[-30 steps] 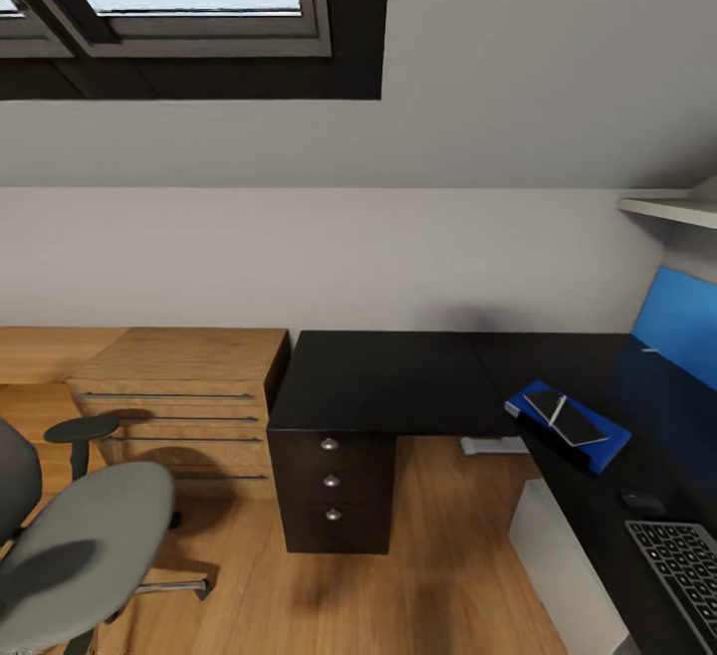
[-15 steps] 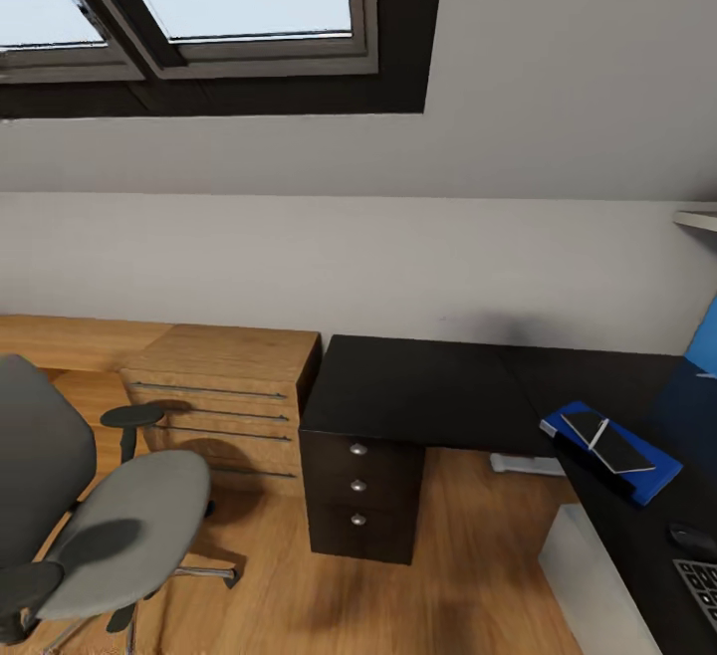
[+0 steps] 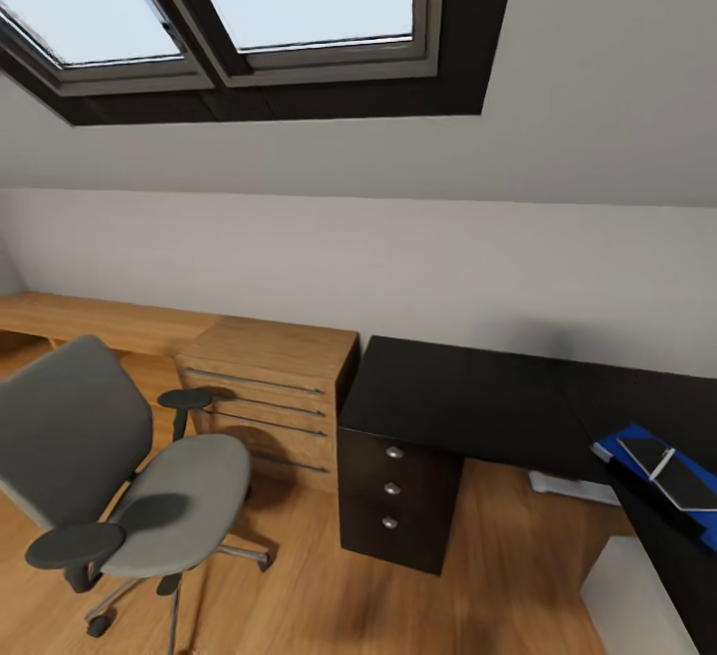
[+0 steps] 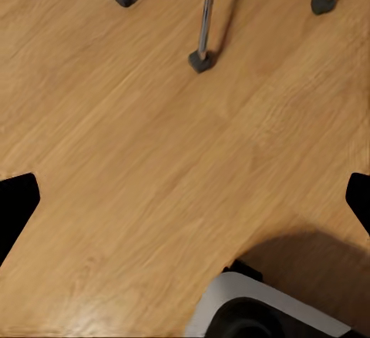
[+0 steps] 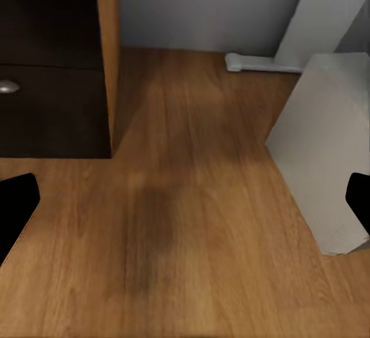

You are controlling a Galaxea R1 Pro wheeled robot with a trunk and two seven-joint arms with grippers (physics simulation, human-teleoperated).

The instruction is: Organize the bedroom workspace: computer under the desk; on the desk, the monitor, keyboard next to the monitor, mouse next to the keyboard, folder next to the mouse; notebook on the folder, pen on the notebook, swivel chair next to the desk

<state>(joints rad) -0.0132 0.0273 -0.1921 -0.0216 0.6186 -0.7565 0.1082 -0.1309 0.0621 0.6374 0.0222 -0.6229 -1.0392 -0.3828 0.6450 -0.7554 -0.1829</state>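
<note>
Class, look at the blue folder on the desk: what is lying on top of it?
On the folder lies the dark notebook, with the white pen across it. The folder runs off the head view's right edge, so its far end cannot be checked.

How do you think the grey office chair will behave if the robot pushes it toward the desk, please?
The chair stands on castors on smooth wood floor, so it will probably roll easily. Its seat sits on one central column, so an off-centre push may spin it rather than move it straight. The tall back suggests a high push could tip it slightly; lower looks safer.
</note>
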